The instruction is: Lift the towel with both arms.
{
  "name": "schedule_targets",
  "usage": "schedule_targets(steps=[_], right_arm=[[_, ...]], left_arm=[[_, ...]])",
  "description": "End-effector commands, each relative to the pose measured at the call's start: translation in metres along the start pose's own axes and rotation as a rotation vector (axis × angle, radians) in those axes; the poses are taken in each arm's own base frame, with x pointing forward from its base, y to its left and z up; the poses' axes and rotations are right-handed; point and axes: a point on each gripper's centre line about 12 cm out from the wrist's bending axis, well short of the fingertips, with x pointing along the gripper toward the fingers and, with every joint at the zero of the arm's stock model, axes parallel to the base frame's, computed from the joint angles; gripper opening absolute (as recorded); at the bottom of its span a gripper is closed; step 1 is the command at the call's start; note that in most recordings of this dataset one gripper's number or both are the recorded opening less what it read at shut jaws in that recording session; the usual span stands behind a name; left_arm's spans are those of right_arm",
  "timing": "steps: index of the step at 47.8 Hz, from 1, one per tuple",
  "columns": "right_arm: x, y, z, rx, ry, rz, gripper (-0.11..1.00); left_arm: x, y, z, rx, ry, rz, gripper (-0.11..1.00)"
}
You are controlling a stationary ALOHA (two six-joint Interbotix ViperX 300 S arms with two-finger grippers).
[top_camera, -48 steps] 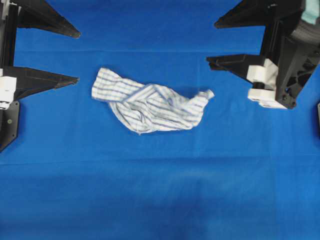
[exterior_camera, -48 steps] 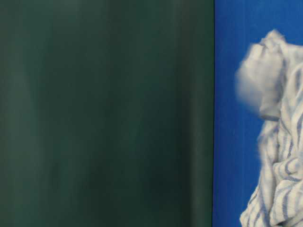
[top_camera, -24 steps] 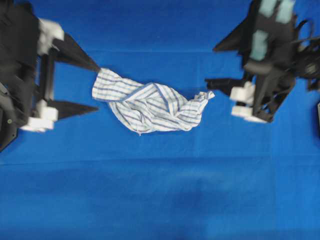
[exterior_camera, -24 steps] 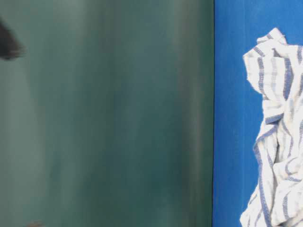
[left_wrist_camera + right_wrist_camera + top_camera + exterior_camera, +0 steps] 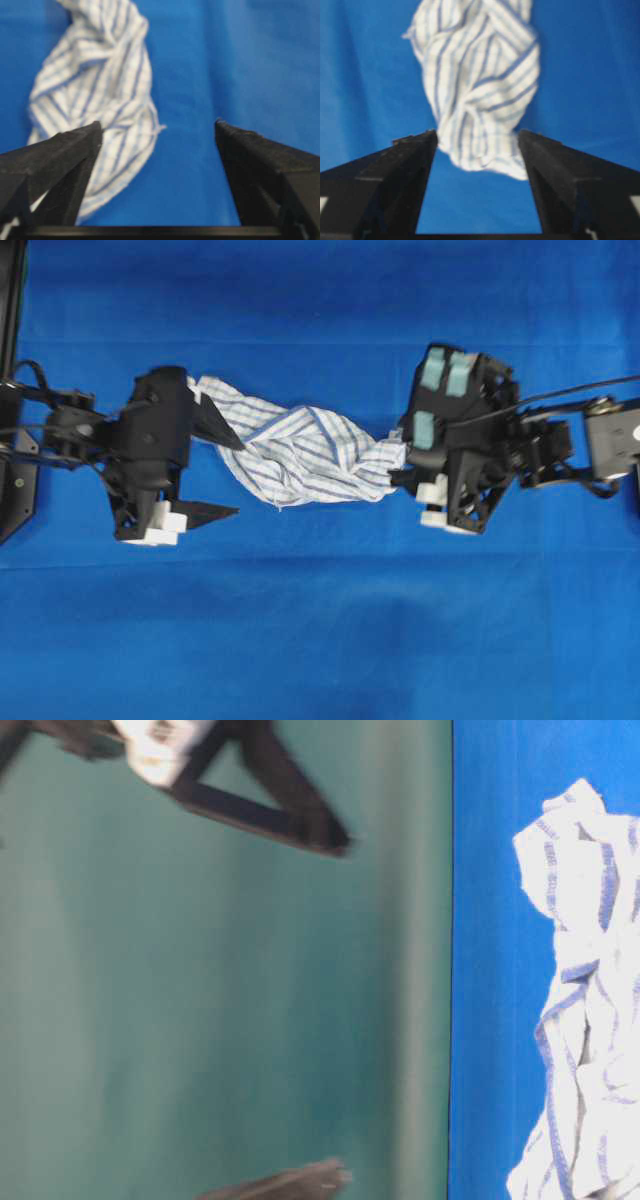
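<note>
The towel [image 5: 300,455], white with thin blue and grey stripes, lies crumpled on the blue cloth at the middle of the overhead view. My left gripper [image 5: 238,478] is open at its left end. One finger [image 5: 222,435] is over the towel's edge and the other hangs above bare cloth. In the left wrist view the towel [image 5: 95,85] runs past the left finger of the gripper [image 5: 159,129]. My right gripper [image 5: 398,455] is open and straddles the towel's right end. In the right wrist view the towel's end [image 5: 480,90] sits between the jaws of the gripper [image 5: 478,137], untouched. The table-level view shows the towel [image 5: 590,1020] at the right edge.
A large plain blue cloth [image 5: 320,640] covers the table. A black mount [image 5: 15,490] stands at the left edge. In the table-level view two black fingers [image 5: 270,810] [image 5: 280,1185] show against a dark green background [image 5: 200,1000].
Both arms have moved inward from the table's sides to the towel's ends, the right one narrowing its jaws. Black fingers have entered the table-level view. The towel has barely shifted.
</note>
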Motion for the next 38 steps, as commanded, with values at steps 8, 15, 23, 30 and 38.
schedule_targets(steps=[8, 15, 23, 30, 38], right_arm=[[0.037, 0.017, -0.014, -0.037, 0.023, 0.047, 0.67], [0.066, 0.024, -0.026, -0.053, 0.057, 0.064, 0.67], [0.089, 0.028, -0.04, -0.07, 0.099, 0.067, 0.67], [0.101, 0.026, -0.046, -0.068, 0.105, 0.075, 0.67], [0.119, 0.022, -0.056, -0.055, 0.097, 0.1, 0.67]], left_arm=[[0.034, -0.01, -0.025, 0.017, 0.009, -0.022, 0.88], [0.06, -0.013, -0.048, 0.02, 0.024, -0.025, 0.88], [0.083, -0.013, -0.066, 0.021, 0.052, -0.023, 0.88], [0.099, -0.012, -0.081, 0.02, 0.08, -0.019, 0.88], [0.108, -0.007, -0.092, 0.012, 0.097, -0.008, 0.88]])
